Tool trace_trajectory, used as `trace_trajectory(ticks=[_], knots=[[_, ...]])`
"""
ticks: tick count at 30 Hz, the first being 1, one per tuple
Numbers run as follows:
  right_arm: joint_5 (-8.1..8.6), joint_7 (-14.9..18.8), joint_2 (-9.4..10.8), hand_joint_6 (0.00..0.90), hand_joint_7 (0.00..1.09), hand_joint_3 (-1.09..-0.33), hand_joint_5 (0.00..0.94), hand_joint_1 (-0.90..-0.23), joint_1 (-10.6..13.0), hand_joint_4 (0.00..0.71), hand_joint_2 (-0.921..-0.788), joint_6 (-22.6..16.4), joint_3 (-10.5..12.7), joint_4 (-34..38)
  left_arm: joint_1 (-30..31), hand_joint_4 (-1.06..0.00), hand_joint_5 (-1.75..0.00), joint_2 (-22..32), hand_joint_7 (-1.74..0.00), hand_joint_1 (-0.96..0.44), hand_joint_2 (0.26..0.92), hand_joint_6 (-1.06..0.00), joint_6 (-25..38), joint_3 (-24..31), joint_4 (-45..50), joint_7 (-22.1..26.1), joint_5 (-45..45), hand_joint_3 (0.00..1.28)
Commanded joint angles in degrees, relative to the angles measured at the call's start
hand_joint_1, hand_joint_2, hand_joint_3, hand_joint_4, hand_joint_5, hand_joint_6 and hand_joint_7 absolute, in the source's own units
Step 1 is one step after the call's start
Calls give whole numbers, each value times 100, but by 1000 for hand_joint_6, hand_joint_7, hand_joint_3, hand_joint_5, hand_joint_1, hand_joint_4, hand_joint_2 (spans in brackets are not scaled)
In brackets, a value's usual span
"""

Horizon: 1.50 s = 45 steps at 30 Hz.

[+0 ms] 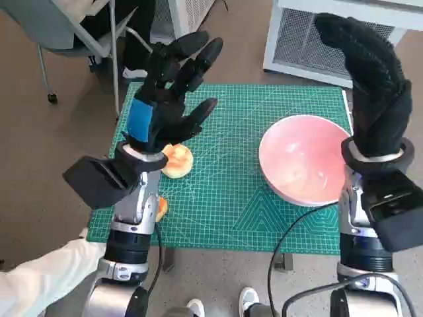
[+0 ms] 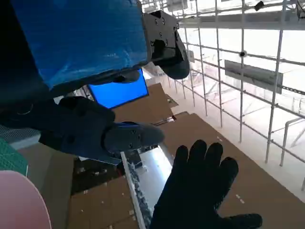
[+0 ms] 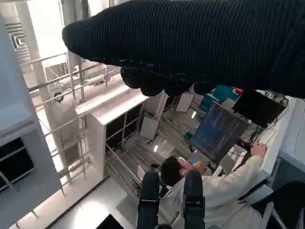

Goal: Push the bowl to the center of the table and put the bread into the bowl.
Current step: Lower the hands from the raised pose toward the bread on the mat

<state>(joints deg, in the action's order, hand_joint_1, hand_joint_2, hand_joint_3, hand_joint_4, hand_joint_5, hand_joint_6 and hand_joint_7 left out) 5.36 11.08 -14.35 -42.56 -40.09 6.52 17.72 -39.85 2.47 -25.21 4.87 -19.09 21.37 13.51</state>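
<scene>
Left hand (image 1: 170, 99) covers part of the bread (image 1: 178, 162); a second orange piece (image 1: 161, 208) peeks from behind that wrist, too hidden to identify. Right forearm cuts off the pink bowl (image 1: 301, 165) at its near-right rim. Right wrist view clearly shows that hand's fingers

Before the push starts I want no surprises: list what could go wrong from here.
1. The pink bowl sits near the right edge of the green mat; a stray push from the right hand could send it off.
2. The bread is partly hidden under the left hand, so a grasp may miss.
3. A black cable hangs beside the bowl and might snag.
</scene>
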Motion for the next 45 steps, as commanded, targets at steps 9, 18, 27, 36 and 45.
trace_trajectory(ticks=[9, 18, 27, 36, 45], knots=[[-1, 18, 55, 13, 573, -767, 0, -537, 188, 271, -921, 29, -26, 19, -51, -362, -1, 9, -769, -431, 921, -101, -30, -5, -4, 39, 41, 379], [70, 91, -46, 8, 573, -762, 0, -556, 300, 266, -921, -105, 62, 139, -61, -362, -1, -5, -772, -426, 921, -100, -65, 24, -35, 50, 74, 380], [192, -44, -484, 0, 577, -768, 0, -551, 671, 259, -921, -596, 695, 923, 22, -362, -1, 0, -777, -413, 921, -98, -108, 84, 6, 71, 152, 382], [-35, -867, -602, 12, 568, -785, 10, -541, 864, 277, -921, -910, 1299, 2084, 14, -363, -1, -16, -779, -409, 921, -96, -193, 145, -115, 68, 184, 379], [-92, -1255, -727, 23, 511, -788, 3, -538, 844, 272, -921, -1076, 1450, 3584, 43, -363, -1, -34, -778, -412, 921, -96, -166, 149, -54, 31, 183, 378]])
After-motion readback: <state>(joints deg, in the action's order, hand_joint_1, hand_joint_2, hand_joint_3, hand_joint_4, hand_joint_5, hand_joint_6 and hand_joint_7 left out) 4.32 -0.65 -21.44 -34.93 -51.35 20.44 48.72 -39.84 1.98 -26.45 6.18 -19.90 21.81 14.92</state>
